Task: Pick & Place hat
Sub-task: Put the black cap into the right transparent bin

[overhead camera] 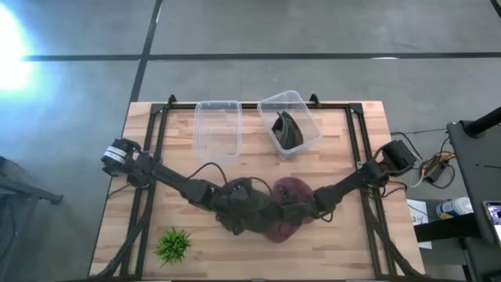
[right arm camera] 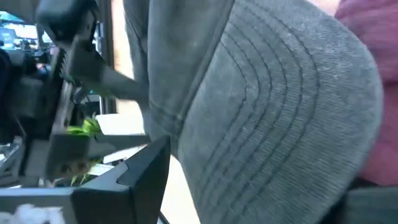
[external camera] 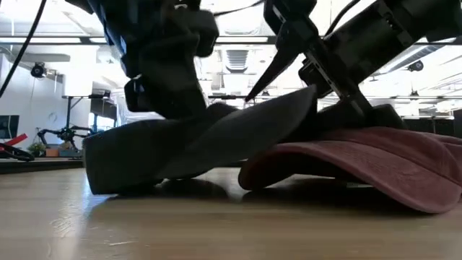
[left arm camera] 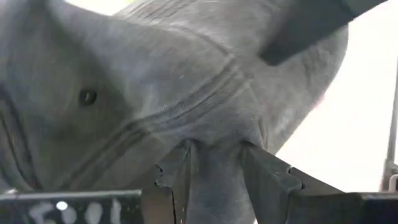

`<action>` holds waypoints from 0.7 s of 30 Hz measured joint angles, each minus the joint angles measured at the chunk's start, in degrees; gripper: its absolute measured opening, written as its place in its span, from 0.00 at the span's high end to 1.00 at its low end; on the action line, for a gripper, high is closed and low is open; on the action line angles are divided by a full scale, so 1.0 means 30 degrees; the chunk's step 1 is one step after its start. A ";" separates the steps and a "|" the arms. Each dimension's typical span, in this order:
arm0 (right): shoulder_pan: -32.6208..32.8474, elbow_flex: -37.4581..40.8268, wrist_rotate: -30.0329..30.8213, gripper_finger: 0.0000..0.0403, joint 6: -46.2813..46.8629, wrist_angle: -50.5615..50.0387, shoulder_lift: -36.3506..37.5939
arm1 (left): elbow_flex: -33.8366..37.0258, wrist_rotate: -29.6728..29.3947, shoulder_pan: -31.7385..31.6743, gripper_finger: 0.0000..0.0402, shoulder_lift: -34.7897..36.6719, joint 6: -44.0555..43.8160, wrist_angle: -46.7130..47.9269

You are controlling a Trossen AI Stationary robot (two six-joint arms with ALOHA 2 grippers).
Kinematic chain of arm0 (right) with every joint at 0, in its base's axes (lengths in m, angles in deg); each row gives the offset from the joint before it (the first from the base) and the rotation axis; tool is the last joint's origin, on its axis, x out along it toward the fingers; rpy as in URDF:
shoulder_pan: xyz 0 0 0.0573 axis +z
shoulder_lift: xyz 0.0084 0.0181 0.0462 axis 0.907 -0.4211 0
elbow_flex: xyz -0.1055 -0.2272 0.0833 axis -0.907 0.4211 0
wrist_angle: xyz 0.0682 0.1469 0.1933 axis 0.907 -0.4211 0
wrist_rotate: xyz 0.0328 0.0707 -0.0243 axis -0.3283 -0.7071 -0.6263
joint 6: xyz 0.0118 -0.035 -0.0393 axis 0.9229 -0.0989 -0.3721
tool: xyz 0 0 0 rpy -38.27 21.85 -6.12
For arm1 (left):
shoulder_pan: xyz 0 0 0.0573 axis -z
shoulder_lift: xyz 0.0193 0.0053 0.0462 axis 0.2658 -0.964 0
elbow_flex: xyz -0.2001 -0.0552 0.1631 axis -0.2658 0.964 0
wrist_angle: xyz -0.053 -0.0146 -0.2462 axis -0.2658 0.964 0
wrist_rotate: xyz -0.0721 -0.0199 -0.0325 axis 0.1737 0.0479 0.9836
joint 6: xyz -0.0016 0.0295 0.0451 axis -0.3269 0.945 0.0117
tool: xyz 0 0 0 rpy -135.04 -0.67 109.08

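A grey cap [overhead camera: 235,223] [external camera: 144,155] sits on the table near its near edge, with its brim [external camera: 274,119] slanting up over a maroon cap [overhead camera: 291,188] [external camera: 375,159] lying beside it. My left gripper [overhead camera: 239,202] [left arm camera: 214,165] is down on the grey cap's crown and open. My right gripper [overhead camera: 290,210] [right arm camera: 261,180] comes in from the table's right. It is open, with one finger [right arm camera: 146,165] on either side of the stitched brim [right arm camera: 280,106]. A third, dark hat [overhead camera: 286,129] lies in a clear bin. My left gripper has a raised fold of the grey cap's crown cloth [left arm camera: 214,146] between its two fingers, coming from above. The cap's lower edge [external camera: 115,184] rests on the table. My right gripper stands astride the grey brim; I cannot tell whether a finger touches it.
Two clear plastic bins stand at the far side of the table: an empty one [overhead camera: 218,125] and a tilted one [overhead camera: 309,117] holding the dark hat. A small green plant [overhead camera: 174,244] sits near the near-left corner. Black frame rails [overhead camera: 153,133] run along the table's sides.
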 joint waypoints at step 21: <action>0.0192 0.0095 -0.0730 0.96 -0.4080 -0.2884 0.3157 | -0.2698 -0.3299 0.0392 0.67 0.1715 0.0729 -0.0264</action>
